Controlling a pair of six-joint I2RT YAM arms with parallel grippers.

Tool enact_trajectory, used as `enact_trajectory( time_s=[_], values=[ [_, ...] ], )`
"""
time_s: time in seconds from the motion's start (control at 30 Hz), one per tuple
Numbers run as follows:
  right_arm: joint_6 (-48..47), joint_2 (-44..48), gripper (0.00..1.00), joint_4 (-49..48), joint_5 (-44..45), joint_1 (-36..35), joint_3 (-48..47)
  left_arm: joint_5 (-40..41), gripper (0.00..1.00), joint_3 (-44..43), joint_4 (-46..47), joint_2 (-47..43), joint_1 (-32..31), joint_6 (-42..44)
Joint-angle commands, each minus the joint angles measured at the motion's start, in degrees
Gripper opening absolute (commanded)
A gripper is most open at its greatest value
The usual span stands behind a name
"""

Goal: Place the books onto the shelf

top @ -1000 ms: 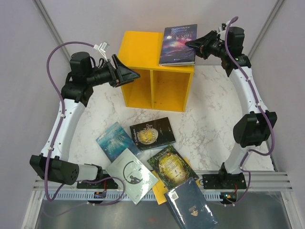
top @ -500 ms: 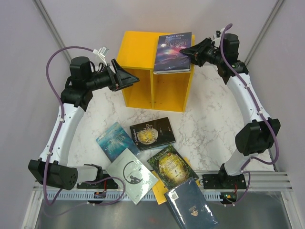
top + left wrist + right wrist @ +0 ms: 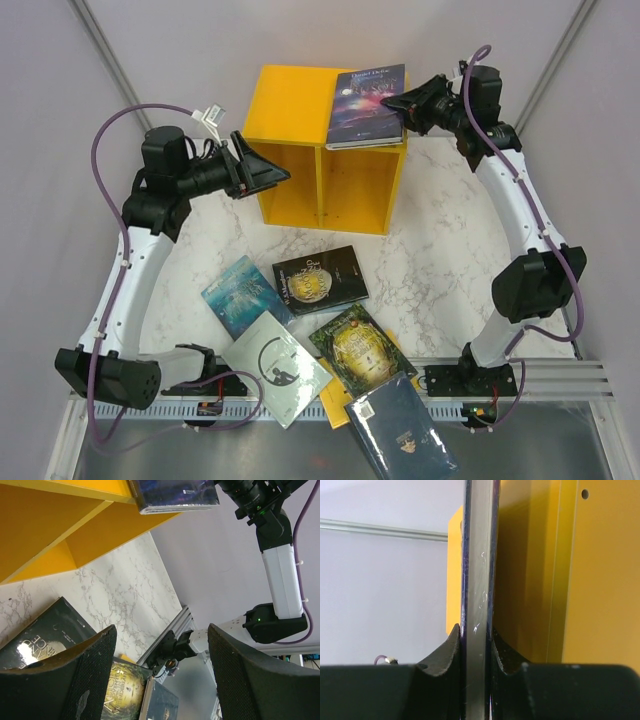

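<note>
Checking top view: right gripper clamped on 1 dark blue galaxy-cover paperback over the right half of 1 bright yellow 2-compartment wooden shelf, left gripper spread wide, holding nothing, beside its left wall; both compartments look bare, so by my read 0 of 7 shelved, 6 on the marble table, 1 each: teal book, black gold-lettered book, pale grey book, green-gold book, navy book, yellow book mostly buried. Left wrist: fingers apart, nothing between. Right wrist: pads pinch that paperback's edge, shelf just behind.
</note>
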State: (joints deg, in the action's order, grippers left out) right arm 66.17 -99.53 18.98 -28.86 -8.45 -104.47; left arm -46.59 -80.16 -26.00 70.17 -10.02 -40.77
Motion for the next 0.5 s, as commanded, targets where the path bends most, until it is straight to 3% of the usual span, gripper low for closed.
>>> enact_trajectory(
  time_s=[0.0, 0.17, 0.2, 0.23, 0.27, 0.3, 0.47],
  values=[
    [-9.0, -2.5, 0.0, 3.9, 8.0, 0.6, -1.9, -0.2, 0.76, 0.7, -0.7, -1.4, 0.4, 2.4],
    [-9.5, -2.6, 0.0, 4.3, 7.6, 0.6, -1.1, 0.0, 0.76, 0.6, -0.8, -0.7, 0.3, 2.7],
    [-10.4, -2.6, 0.09, 5.5, 7.6, 0.7, -1.1, -0.1, 0.76, 0.6, -0.8, -0.6, 0.3, 2.7],
    [-11.0, -2.7, 0.39, 6.2, 7.5, 0.7, -1.7, 0.0, 0.76, 0.7, -0.9, -0.5, 0.3, 3.0],
    [-11.6, -2.7, 0.5, 7.2, 7.2, 0.7, -2.0, 0.1, 0.76, 0.7, -1.0, -0.2, 0.3, 3.1],
    [-12.3, -2.7, 0.98, 8.9, 7.4, 0.7, -2.2, 0.1, 0.76, 0.7, -1.0, -0.1, 0.3, 3.2],
    [-19.8, -1.6, 0.98, 21.0, 12.6, 2.0, -6.8, 0.2, 0.76, 0.5, -1.3, 0.7, 0.3, 3.6]
  ],
)
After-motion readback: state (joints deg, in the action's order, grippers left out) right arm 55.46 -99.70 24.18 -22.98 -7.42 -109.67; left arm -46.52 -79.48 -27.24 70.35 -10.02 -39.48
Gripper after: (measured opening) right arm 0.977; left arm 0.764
